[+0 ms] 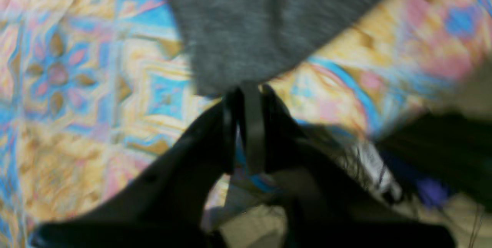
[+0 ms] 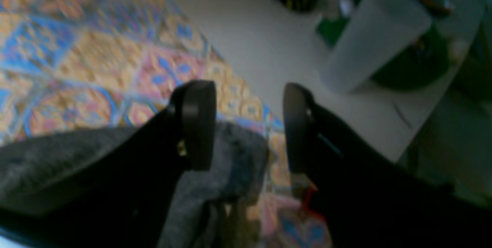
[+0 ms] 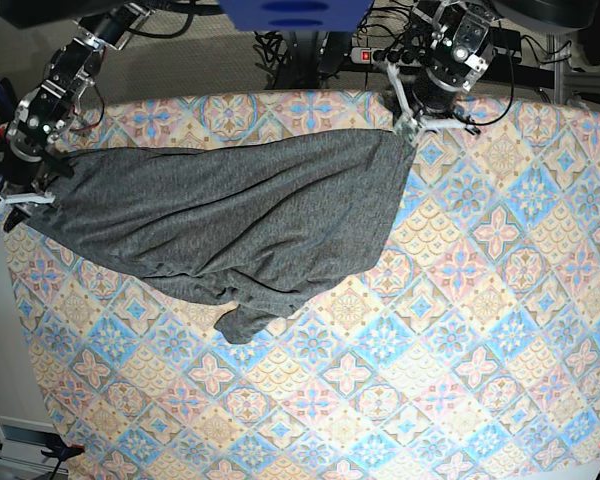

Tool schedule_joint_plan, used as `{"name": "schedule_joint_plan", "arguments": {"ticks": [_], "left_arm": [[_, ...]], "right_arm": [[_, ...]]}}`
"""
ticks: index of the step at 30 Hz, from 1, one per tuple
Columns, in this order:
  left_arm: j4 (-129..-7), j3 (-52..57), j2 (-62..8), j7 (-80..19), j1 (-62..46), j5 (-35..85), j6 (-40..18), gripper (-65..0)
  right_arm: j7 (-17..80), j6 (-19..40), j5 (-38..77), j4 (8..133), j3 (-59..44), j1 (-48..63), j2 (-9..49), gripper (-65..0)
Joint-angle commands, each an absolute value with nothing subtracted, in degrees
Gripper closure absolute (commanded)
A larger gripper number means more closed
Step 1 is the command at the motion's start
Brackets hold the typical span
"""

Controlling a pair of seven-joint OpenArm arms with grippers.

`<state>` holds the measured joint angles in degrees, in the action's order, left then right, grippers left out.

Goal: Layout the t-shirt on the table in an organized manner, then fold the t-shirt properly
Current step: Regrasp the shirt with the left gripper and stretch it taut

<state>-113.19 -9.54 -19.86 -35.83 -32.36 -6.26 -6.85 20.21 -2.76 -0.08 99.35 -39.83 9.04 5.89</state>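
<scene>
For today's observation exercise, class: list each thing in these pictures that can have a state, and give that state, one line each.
t-shirt: lying between both arms across the far side of the table, rumpled, not folded.
left gripper: jaws close together, empty, above a corner of the shirt.
right gripper: jaws apart, nothing between them.
table: covered by a patterned cloth, shirt resting on it.

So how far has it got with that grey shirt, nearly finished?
Early days. The dark heather-grey knit t-shirt lies stretched across the pastel tile-pattern table, still wrinkled. The left gripper is empty above one corner; the right gripper sits open above the opposite end. All the folding is left.
</scene>
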Motion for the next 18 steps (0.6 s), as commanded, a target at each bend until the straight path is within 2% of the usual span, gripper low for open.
{"name": "schedule_joint_plan", "arguments": {"ticks": [1,6,12,15,18], "left_arm": [[-115.56,-8.04,-18.15,-33.8,-30.99,-6.11,-6.64,-9.2],[-115.74,-5.23,-11.3,-34.33,-23.16,-6.29,-6.73,-20.6],[-112.57,-8.84,-10.42,-34.42,-9.63,-6.37,-6.73,-36.9],[-104.84,-11.12,-10.42,-34.42,-2.33,-6.37,-6.81,-41.1],[-95.87,-14.81,-10.42,-34.77,3.65,-6.29,-6.81,-40.8]], "right_arm": [[19.03,-3.03,-0.4,100.35,-40.04,8.92,6.81,-27.1],[19.03,-3.03,-0.4,100.35,-40.04,9.01,6.81,-27.1],[19.12,-3.03,-0.4,100.35,-40.04,9.54,6.81,-27.1],[19.12,-3.03,-0.4,100.35,-39.96,9.54,6.81,-27.1],[19.12,-3.03,-0.4,100.35,-39.16,9.54,6.81,-27.1]]}}
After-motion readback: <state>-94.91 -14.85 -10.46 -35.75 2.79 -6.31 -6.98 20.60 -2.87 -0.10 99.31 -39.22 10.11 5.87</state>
